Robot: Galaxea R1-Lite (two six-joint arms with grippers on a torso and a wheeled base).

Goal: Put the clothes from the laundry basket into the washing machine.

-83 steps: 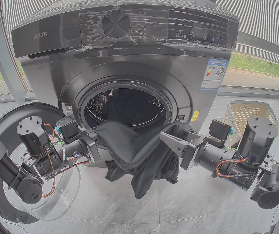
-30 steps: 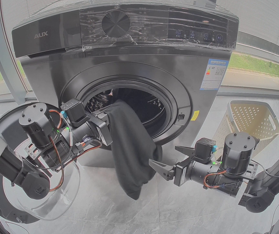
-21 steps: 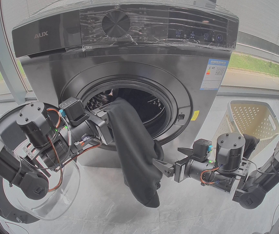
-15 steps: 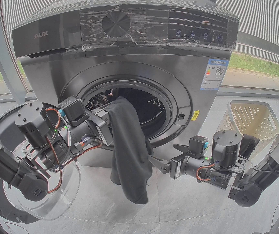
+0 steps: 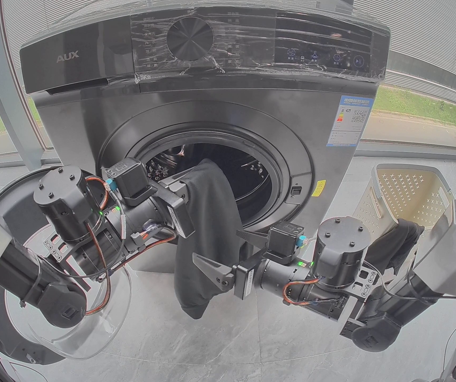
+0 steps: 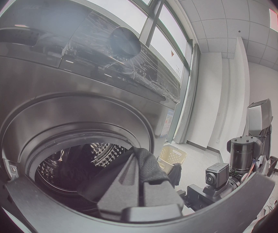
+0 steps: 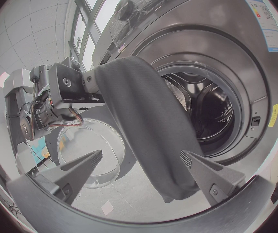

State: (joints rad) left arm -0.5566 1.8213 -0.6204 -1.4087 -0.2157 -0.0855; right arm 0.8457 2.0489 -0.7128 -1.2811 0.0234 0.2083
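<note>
A dark garment [image 5: 206, 229] hangs in front of the washing machine [image 5: 79, 123], its top at the lower left rim of the open drum [image 5: 249, 181]. My left gripper [image 5: 185, 187] is shut on its upper edge; its fingers [image 6: 142, 185] pinch the cloth [image 6: 148, 165]. My right gripper [image 5: 227, 253] is open, low in front of the machine, at the garment's lower half. The garment [image 7: 145, 120] hangs between its spread fingertips [image 7: 93, 157]. The beige laundry basket [image 5: 413, 192] stands to the right, with another dark cloth [image 5: 397, 240] draped over its near rim.
The machine's round door [image 5: 79, 324] stands swung open at the left, behind my left arm. More dark fabric lies inside the drum [image 7: 210, 107]. Grey tiled floor [image 5: 270, 340] runs in front of the machine. Windows stand behind it.
My right gripper let go of the garment, dropped, and has moved left to its lower half. My left gripper rose with the garment and edged closer to the drum opening.
</note>
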